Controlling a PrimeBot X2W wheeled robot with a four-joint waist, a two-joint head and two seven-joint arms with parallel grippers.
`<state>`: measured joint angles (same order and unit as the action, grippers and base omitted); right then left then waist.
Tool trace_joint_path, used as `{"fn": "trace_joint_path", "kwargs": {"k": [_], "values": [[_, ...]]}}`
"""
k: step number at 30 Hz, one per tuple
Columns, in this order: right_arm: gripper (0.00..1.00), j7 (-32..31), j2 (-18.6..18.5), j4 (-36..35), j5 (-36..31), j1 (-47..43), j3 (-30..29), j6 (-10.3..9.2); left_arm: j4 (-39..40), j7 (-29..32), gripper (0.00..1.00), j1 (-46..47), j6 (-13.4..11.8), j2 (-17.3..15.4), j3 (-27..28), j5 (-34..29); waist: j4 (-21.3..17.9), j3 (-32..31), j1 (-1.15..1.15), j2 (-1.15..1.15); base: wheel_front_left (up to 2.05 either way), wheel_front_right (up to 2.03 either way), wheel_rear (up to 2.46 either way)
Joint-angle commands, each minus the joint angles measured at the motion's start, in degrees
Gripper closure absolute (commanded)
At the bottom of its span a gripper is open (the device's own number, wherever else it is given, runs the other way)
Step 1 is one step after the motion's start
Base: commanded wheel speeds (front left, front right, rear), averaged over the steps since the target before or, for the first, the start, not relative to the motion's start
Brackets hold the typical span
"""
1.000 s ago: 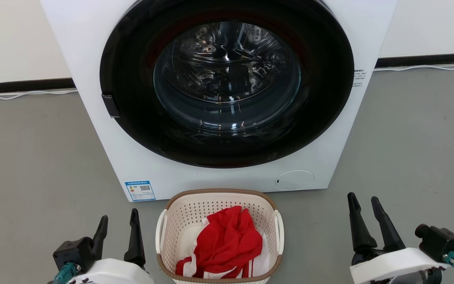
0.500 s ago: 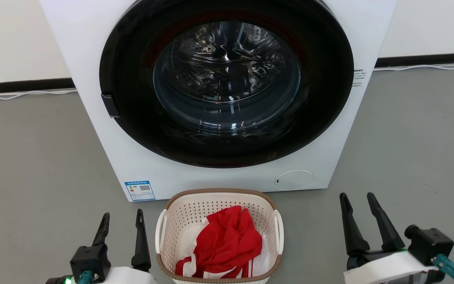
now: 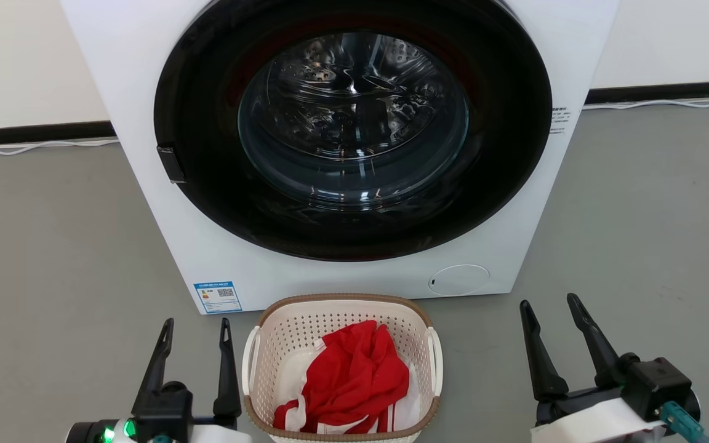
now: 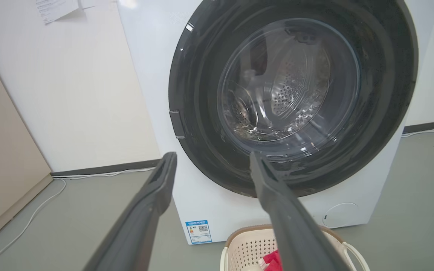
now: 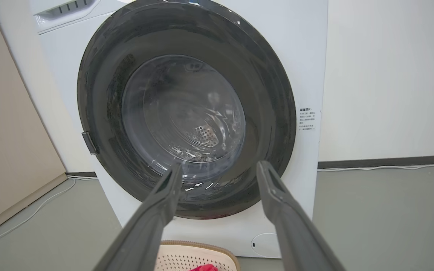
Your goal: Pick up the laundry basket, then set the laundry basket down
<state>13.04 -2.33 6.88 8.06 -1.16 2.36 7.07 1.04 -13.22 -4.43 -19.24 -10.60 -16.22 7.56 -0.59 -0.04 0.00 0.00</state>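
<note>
Head view: the left gripper (image 3: 197,323) and right gripper (image 3: 547,301), both spread wide and empty, have edged inward toward the laundry basket (image 3: 293,335), but the grasp is not near yet

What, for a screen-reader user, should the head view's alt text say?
A cream laundry basket holding red cloth sits on the grey floor before a white front-loading washing machine. The left gripper and right gripper, both open, flank the basket, holding nothing.
</note>
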Motion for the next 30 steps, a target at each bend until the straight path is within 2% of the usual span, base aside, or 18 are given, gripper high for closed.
{"fn": "trace_joint_path", "kwargs": {"k": [1, 7, 23, 30], "values": [[0.0, 1.0, -0.5, -2.0, -1.6, 1.3, 1.6, 0.4, 2.0, -0.8, 0.0, 0.9, -1.0, -0.4, 1.4, -1.8, 0.0, 0.0, 0.0, 0.0, 0.0, 0.0, 0.0], [0.0, 2.0, -0.5, -2.5, -5.4, 1.3, 1.9, 0.42, 2.8, -1.8, 0.0, 0.6, -1.7, -0.5, 1.0, -5.7, 0.0, 0.1, 0.0, 0.0, 0.0, 0.0, 0.0], [0.0, 2.0, -0.5, -2.4, -4.9, 1.5, 1.4, 0.42, 2.5, -1.8, 0.0, 0.3, 0.0, 0.9, 2.7, -5.3, -0.1, 1.0, 0.0, 0.0, 0.0, 0.0, 0.0], [0.0, 2.0, -0.5, -1.9, -4.5, 2.8, 1.0, 0.42, 2.0, -1.8, 0.0, 1.6, 1.3, 2.3, 3.9, -4.4, 0.2, 4.9, 0.0, 0.0, 0.0, 0.0, 0.0]]}}
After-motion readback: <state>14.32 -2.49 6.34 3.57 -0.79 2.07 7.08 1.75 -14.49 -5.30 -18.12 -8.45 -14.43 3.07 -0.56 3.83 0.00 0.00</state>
